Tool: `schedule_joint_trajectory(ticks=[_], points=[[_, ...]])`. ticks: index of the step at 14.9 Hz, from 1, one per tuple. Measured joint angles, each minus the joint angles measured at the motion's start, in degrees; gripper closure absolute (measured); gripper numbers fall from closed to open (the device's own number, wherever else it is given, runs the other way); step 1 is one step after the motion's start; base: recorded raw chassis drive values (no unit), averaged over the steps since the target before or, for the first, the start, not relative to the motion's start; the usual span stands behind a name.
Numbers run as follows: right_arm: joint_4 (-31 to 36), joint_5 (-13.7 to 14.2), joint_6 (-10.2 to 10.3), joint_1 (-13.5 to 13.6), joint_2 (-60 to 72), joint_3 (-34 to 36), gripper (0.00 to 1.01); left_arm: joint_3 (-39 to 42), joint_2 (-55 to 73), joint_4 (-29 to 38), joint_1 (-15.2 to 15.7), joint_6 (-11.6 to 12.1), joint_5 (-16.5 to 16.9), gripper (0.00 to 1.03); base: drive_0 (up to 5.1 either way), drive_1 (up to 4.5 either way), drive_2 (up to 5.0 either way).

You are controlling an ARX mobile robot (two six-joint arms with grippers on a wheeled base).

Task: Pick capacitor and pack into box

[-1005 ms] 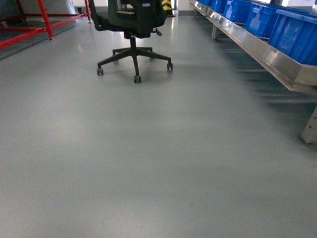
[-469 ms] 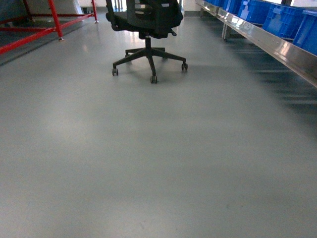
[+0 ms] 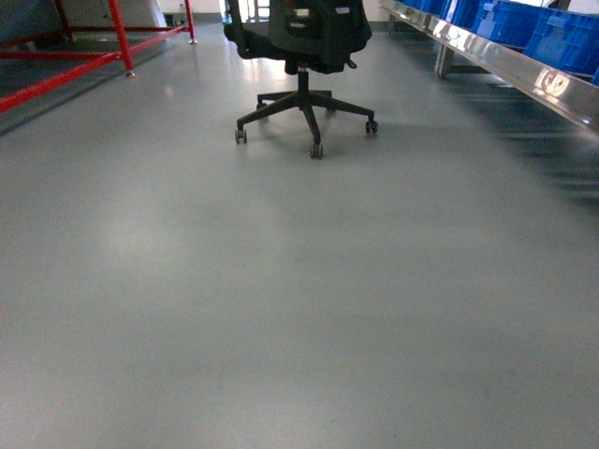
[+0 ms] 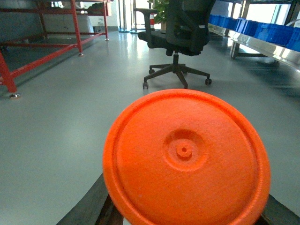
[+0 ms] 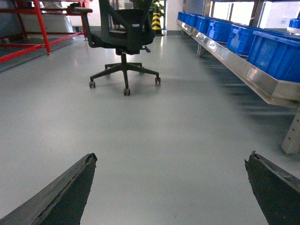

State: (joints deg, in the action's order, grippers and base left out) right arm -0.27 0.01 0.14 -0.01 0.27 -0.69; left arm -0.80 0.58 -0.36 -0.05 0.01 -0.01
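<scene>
A: While the grey floor (image 3: 281,309) fills nearly the whole head view, what stands on it?

B: A black office chair (image 3: 304,56) on a five-star castor base stands near the floor's far edge, a little right of centre; a red metal frame (image 3: 84,56) runs along the far left corner; a steel bench (image 5: 243,70) runs along the right edge, and blue bins (image 5: 276,51) sit in a row on its top, close to its near edge.

A: And the arms?

B: Neither shows in the head view; each is seen only from its own wrist camera. The left gripper (image 4: 187,216) grips an orange disc (image 4: 186,159), round, with a raised rim and a small hub at its centre; its dark fingers (image 4: 91,208) peek out beneath the disc at both lower sides, closed against it. The right gripper (image 5: 171,197) is spread wide; its two dark fingertips (image 5: 70,187) sit at the lower left and lower right corners of that view, nothing but bare floor between them.

A: Where is the box, or the capacitor?

B: The box does not appear in any view; I cannot tell whether the disc belongs to the task as the capacitor.
</scene>
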Motion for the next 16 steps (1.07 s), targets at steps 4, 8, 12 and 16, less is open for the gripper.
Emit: schedule_joint_trajectory(ticks=[4, 8, 12, 16], points=[[0.13, 0.00, 0.00, 0.00, 0.00, 0.00, 0.03, 0.00, 0.00, -0.07, 0.00, 0.00, -0.04, 0.59, -5.1, 2.30, 2.3], [-0.07, 0.00, 0.00, 0.00, 0.02, 0.00, 0.03, 0.00, 0.00, 0.04, 0.00, 0.00, -0.02, 0.59, -4.9, 2.52, 2.5], [0.00, -0.02, 0.00, 0.00, 0.00, 0.00, 0.03, 0.00, 0.00, 0.02, 0.00, 0.00, -0.02, 0.59, -4.9, 2.48, 2.5], [-0.02, 0.00, 0.00, 0.00, 0.00, 0.00, 0.03, 0.00, 0.00, -0.11, 0.00, -0.02, -0.17, 0.59, -4.9, 2.48, 2.5]])
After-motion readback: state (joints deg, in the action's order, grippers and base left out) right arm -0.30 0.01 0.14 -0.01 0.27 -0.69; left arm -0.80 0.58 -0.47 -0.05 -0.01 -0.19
